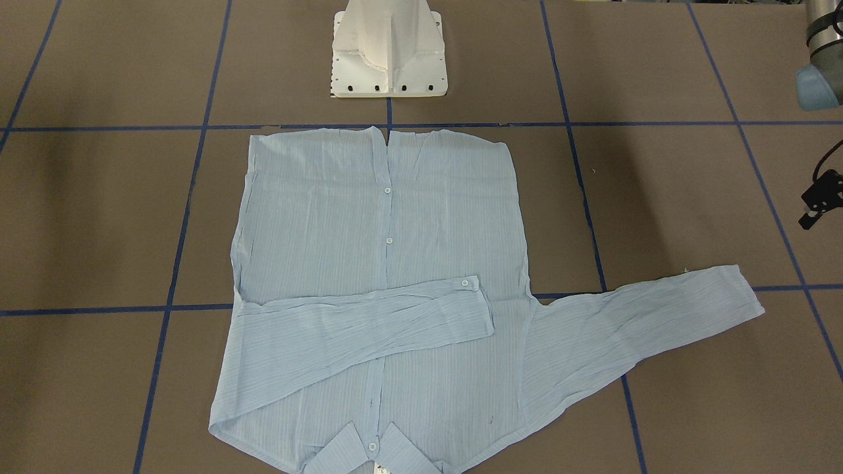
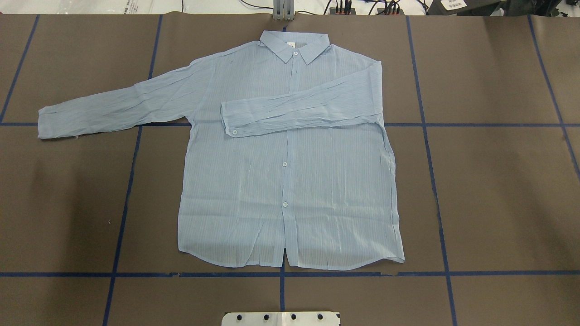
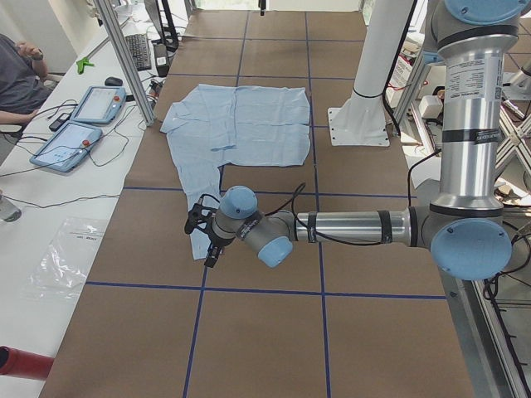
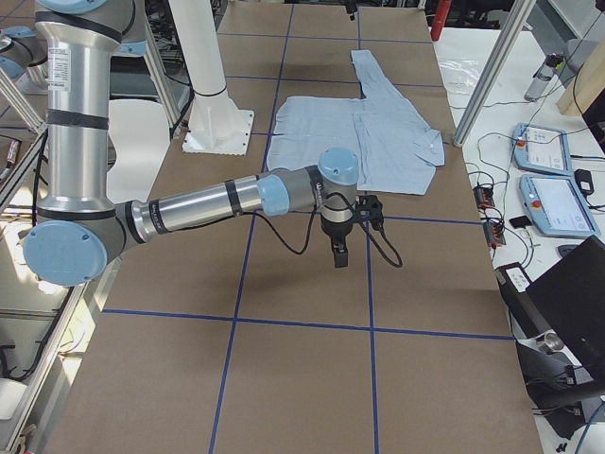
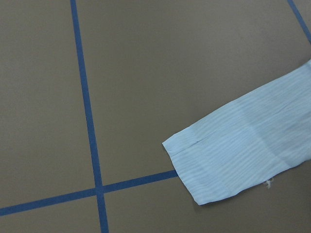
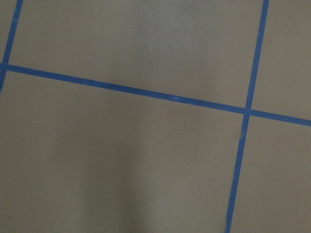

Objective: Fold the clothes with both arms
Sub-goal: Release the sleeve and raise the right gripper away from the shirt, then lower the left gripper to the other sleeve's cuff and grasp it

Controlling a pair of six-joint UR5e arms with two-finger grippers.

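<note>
The light blue striped shirt (image 2: 290,181) lies flat and buttoned on the brown table, collar (image 2: 294,45) at the far side from the robot. One sleeve (image 2: 299,113) is folded across the chest; the other sleeve (image 2: 113,108) stretches out flat toward my left. My left gripper (image 3: 204,247) hovers above the table close to that sleeve's cuff (image 5: 233,155), and it is open. My right gripper (image 4: 338,253) hangs over bare table off the shirt's other side; it is open too. Neither wrist view shows fingers.
The white pedestal base (image 1: 388,52) stands at the shirt's hem side. Blue tape lines (image 2: 426,124) grid the table. Beyond the collar side runs a white desk with tablets (image 3: 83,124), cables and a plastic bag (image 3: 70,257); a seated person (image 3: 17,75) is there.
</note>
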